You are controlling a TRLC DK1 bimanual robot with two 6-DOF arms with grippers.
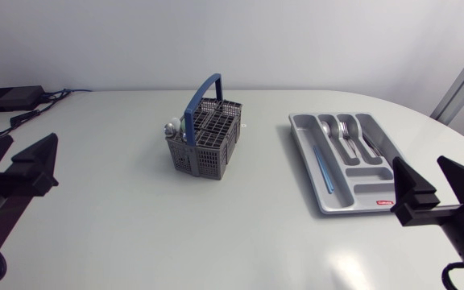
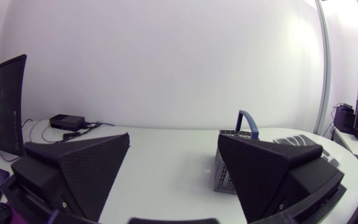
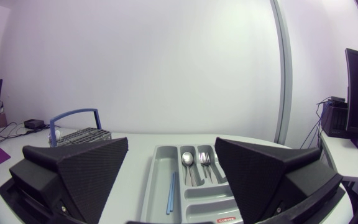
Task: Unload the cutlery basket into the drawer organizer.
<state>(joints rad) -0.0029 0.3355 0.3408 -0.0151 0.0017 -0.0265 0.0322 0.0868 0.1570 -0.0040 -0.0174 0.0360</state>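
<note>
Lying ahead of right jaws, organizer point(image 3: 194, 194)

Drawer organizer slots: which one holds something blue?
The long narrow slot on the side nearest the cutlery basket: a slim blue stick lies in it. The neighbouring slots hold a silver spoon and fork.

Basket point(image 1: 206, 138) sits at middle of worktop point(image 1: 119, 217); organizer point(image 1: 303, 138) right of it, well apart. Spoon point(image 1: 329, 129) and fork point(image 1: 345, 130) lie side by side in organizer.
</note>
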